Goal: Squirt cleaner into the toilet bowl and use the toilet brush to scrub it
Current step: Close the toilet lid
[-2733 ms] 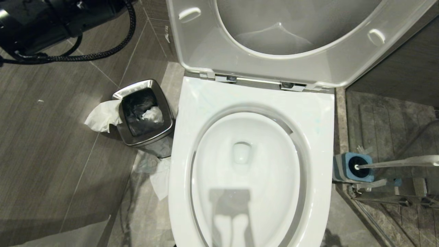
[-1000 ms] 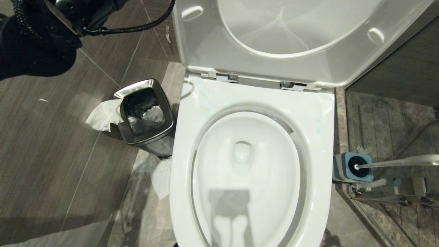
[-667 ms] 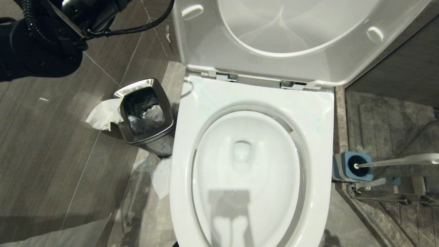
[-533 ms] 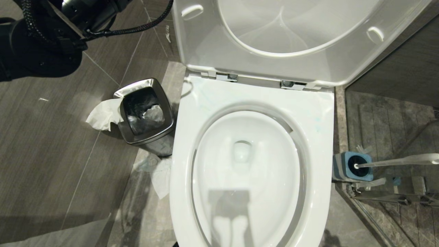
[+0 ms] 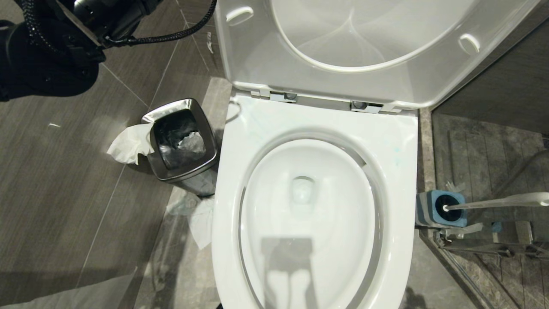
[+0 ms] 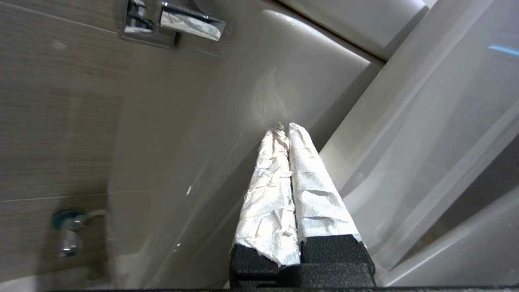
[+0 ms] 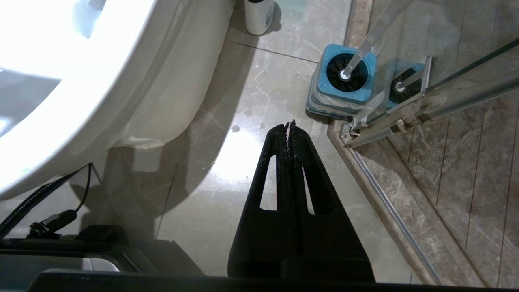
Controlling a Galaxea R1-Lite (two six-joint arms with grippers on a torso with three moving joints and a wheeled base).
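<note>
Since the earliest frame the left arm [image 5: 47, 47] has been shifted further into the 10 o'clock corner of the head view; bowl and brush are unmoved. The left gripper [image 6: 286, 127] is seen with its paper-wrapped jaws pressed together and empty, held beside the toilet's outer wall. The right gripper [image 7: 290, 123] is parked over the floor, jaws closed on nothing. The bowl [image 5: 311, 128] lies centre, seat raised; no teal tint is evident in the water. The brush [image 5: 497, 202] stands in its holder [image 5: 429, 210] at 3 o'clock, just beside the bowl. Judgement: cleaner is best applied under the rim before the brush handle is gripped high.
</note>
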